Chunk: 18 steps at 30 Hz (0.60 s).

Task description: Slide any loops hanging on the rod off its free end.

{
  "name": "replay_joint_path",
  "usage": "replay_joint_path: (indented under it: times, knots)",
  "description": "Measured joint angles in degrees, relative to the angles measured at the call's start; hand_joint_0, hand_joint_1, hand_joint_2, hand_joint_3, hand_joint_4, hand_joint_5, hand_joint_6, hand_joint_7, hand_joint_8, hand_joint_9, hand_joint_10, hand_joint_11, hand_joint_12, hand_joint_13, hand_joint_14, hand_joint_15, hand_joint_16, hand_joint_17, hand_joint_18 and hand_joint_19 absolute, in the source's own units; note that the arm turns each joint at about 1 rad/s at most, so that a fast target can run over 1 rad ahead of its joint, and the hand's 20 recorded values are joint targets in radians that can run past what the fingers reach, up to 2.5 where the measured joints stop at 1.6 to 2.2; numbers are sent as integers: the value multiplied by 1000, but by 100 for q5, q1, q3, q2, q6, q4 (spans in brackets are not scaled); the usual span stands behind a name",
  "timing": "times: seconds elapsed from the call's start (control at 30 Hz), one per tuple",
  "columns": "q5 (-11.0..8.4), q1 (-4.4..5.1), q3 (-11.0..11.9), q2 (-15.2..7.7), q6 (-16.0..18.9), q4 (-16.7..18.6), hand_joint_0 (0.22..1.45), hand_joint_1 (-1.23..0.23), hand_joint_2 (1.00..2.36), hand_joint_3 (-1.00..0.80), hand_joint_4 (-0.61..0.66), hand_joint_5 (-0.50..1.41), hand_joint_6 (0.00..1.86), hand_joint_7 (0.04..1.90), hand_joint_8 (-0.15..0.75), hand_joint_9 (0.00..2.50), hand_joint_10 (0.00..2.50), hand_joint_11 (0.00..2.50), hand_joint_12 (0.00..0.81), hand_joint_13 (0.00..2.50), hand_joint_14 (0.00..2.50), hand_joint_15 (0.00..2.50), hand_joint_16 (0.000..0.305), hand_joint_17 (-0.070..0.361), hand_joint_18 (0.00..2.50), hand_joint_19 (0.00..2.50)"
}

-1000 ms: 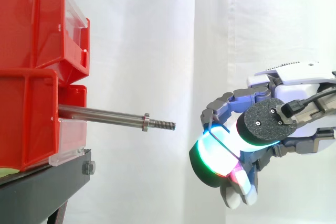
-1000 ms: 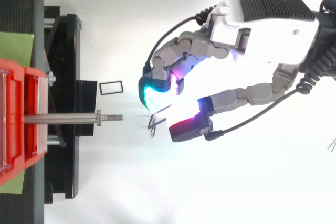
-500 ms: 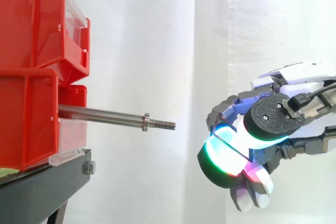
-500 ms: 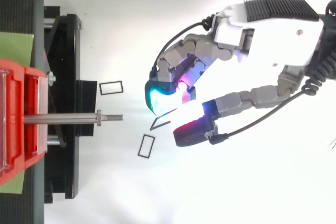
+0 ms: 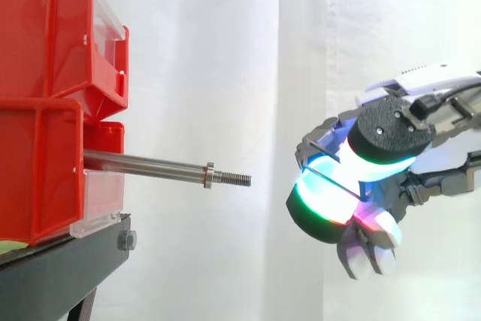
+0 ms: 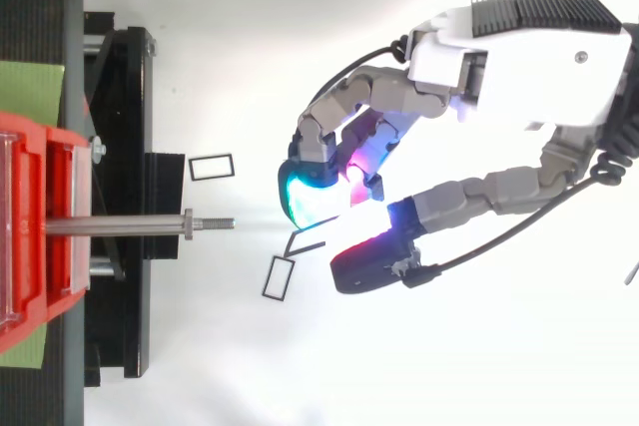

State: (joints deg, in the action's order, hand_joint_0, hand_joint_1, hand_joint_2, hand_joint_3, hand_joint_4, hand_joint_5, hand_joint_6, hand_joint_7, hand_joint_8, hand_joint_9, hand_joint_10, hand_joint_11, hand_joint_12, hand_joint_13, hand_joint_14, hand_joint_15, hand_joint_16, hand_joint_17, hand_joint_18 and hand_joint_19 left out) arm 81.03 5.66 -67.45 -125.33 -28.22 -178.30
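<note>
Red bins (image 5: 45, 35), contents hidden; bare rod (image 5: 150, 165) juts from the lower one. Hand (image 6: 519, 47) past its tip pinches a wire loop (image 6: 305, 244); two more loops (image 6: 211, 167) (image 6: 279, 277) lie below.

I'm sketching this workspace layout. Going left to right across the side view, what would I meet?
Red bins → rod → hand, which holds a thin loop pinched at its fingertips.

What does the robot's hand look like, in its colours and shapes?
The hand has a white housing with a black ribbed block along one edge. Its fingers are chains of grey, blocky links. The fingertips are thick, rounded black pads that glow cyan, green, magenta and red at their edges.
</note>
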Motion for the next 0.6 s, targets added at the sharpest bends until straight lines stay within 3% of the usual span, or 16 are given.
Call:
replay_joint_path:
  times: [0.2, 0.4, 0.6]
  knots:
    - [-35, 17, 165, 0, 239, -405, 558, -605, 1011, -351, 72, -80, 897, 955, 257, 1069, 31, 811, 334, 804, 22, 612, 47, 105, 742, 667]
    - [-89, 41, 185, 0, 502, -526, 570, -747, 1017, -175, 2, -57, 905, 987, 277, 1119, 31, 826, 341, 849, 23, 609, 48, 109, 780, 606]
    - [-119, 57, 200, 0, 635, -557, 576, -785, 1016, -161, -11, -54, 905, 981, 282, 1121, 32, 816, 349, 866, 21, 605, 50, 113, 807, 596]
